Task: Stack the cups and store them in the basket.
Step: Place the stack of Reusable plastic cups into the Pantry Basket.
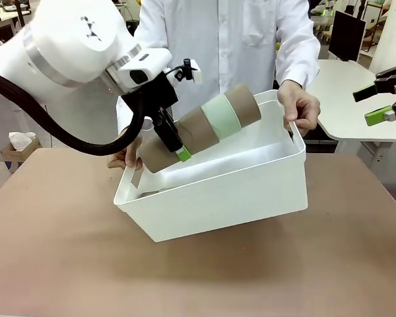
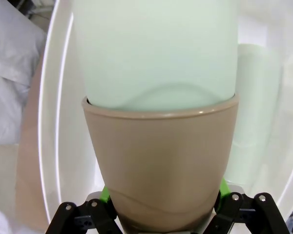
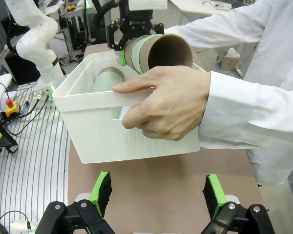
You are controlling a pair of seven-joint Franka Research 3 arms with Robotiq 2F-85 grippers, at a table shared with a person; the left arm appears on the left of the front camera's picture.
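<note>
White plastic makes up the basket (image 1: pixel 251 188), which is tipped up off the brown table (image 1: pixel 66 251): a person in a white coat (image 1: pixel 231 39) holds it at both ends, one hand (image 1: pixel 127 155) at the slot on the picture's left and the other hand (image 1: pixel 302 109) over the rim on the right.

Starting at the left of the front view, the left gripper (image 1: pixel 178 150) is clamped around the wide tan end of a stack of cups (image 1: pixel 204 129). The stack lies on a slant, its far end rising to the right past the fingers and over the open mouth of the basket. Its bands read tan, mint green, tan. In the left wrist view the green pads (image 2: pixel 105 195) press both sides of a tan cup (image 2: pixel 161 165), with a mint cup (image 2: pixel 156 48) nested in it and reaching away from the fingers toward the white basket wall (image 2: pixel 53 97).

In the right wrist view another mint cup (image 3: pixel 107 80) lies inside the basket, below the held stack.

At the far right of the front view, the right gripper (image 1: pixel 383 100) hangs well apart from the basket, out beyond the person's hand, jaws spread wide with nothing between them. Its wrist view shows both green fingers (image 3: pixel 101 190) parted, the basket and that hand (image 3: pixel 166 105) straight ahead.
</note>
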